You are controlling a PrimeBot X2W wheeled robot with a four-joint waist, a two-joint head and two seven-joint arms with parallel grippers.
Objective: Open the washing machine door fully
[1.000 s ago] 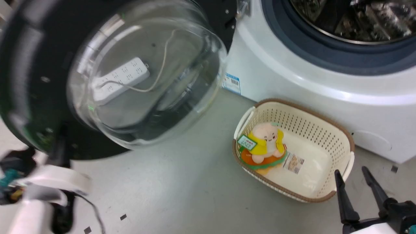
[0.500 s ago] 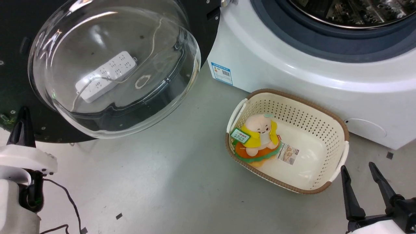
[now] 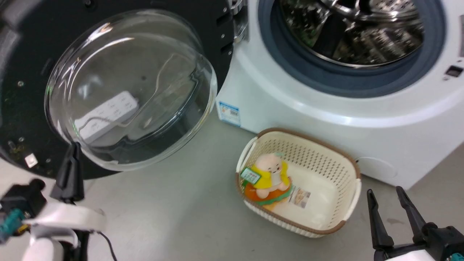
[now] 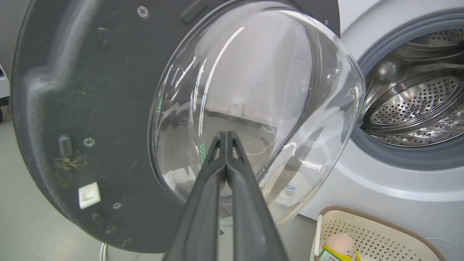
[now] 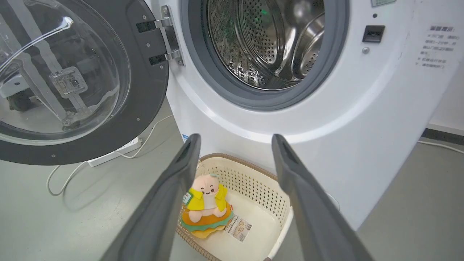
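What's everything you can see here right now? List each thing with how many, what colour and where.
washing machine: one, white, behind the basket
washing machine door: one, black with a clear glass bowl, swung open left of the opening
hinge: one, metal, joining door and machine
rubber ring: one, grey, around the drum
drum: one, steel, inside the machine
sticker: one, blue, low on the machine's front
basket: one, cream with brown rim, on the floor
plush toy: one, pink, yellow and orange, in the basket
power strip: one, white, on the floor behind the door
floor: grey
left gripper: one, dark jaws shut, pointing at the door's glass
right gripper: one, dark jaws open, beside the basket
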